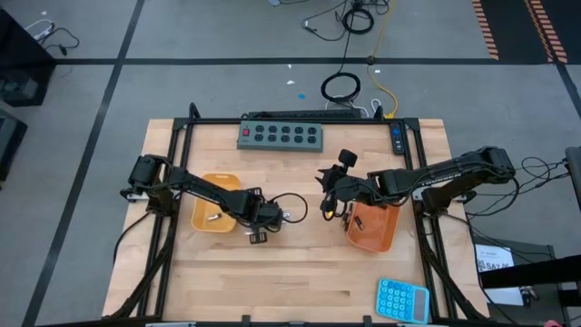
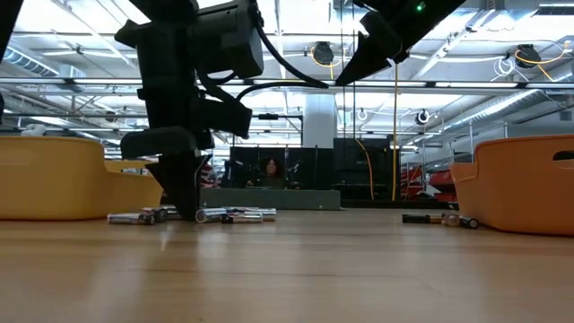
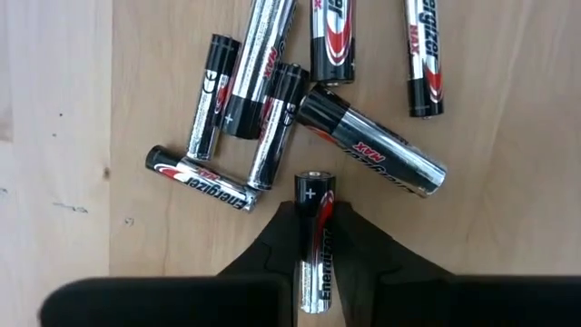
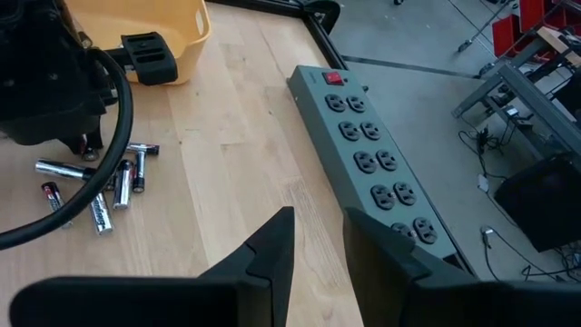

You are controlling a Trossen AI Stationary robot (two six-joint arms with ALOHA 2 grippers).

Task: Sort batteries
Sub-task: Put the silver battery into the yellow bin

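Note:
Several silver-and-black batteries [image 3: 272, 100] lie in a loose heap on the wooden table, between the yellow tray [image 1: 214, 214] and the orange tray [image 1: 372, 229]. My left gripper [image 3: 314, 263] stands over the heap's left side, pointing down, shut on one battery [image 3: 314, 218]. In the low view its fingers [image 2: 184, 202] reach down to the table among the batteries [image 2: 235, 215]. My right gripper [image 4: 318, 250] hangs above the table beside the orange tray, open a little, with nothing between its fingers. A few more batteries [image 2: 439, 218] lie by the orange tray. My left gripper pinches one battery by its two long sides [image 3: 313, 241] between the two fingers [image 3: 272, 254]. The fingers come from above, pointing steeply down, and the battery runs along the gap between them. Its plus end [image 3: 314, 188] sticks out past the fingertips. It lies level at the table.
A grey power strip [image 1: 281, 136] lies along the table's far edge and shows in the right wrist view [image 4: 372, 154]. A light blue calculator [image 1: 402, 300] sits at the near right corner. The wood in front of both trays is bare.

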